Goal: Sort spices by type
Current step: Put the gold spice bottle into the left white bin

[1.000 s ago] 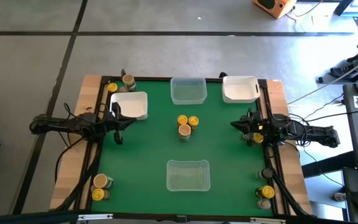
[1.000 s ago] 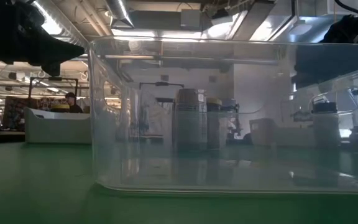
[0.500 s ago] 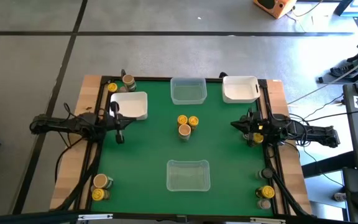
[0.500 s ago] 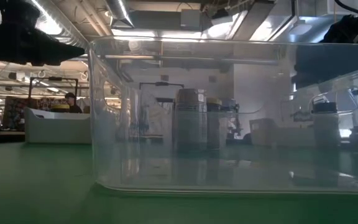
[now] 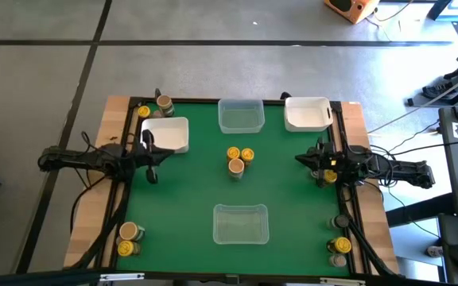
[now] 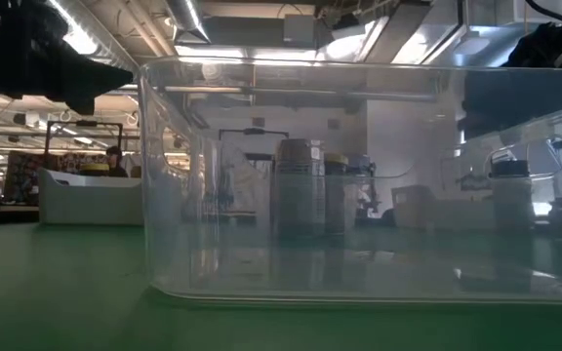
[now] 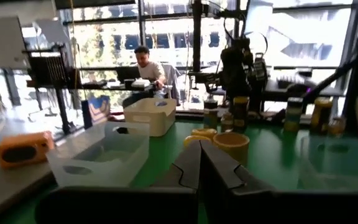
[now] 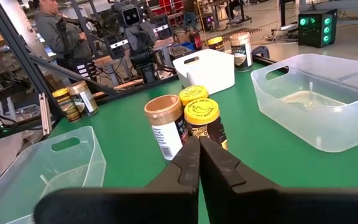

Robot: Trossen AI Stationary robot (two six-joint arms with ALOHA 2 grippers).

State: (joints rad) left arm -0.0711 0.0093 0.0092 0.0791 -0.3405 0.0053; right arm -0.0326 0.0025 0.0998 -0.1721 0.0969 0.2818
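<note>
- On the green table top (image 5: 189, 191), framed by a dark rail with bare wood strips along the left and right edges, three spice jars (image 5: 238, 158) stand bunched at the middle: two with yellow lids and one with a tan lid.
- More spice jars sit in small groups at three corners: far left (image 5: 156, 106), near left (image 5: 127, 238), near right (image 5: 340, 245), and a few midway along the right side, seen from the left wrist view (image 7: 303, 113).
- Clear tubs stand at the far middle (image 5: 240, 116) and the near middle (image 5: 241, 223); a white tub (image 5: 166, 133) lies just beside the left gripper, another white tub (image 5: 307, 113) at the far right corner.
- Left gripper (image 5: 151, 156) hovers at the left edge of the green, fingers (image 7: 191, 167) pressed together with nothing between them.
- Right gripper (image 5: 315, 161) hovers at the right edge, facing the middle jars, fingers (image 8: 194, 163) likewise clenched on nothing.
- Around the table is grey concrete floor with dark lines; an orange box (image 5: 351, 8) lies on it beyond the far side.
- Beyond the table, a person (image 7: 145, 62) sits at a desk by tall windows, and another person (image 8: 55, 28) stands among shelving and equipment.
</note>
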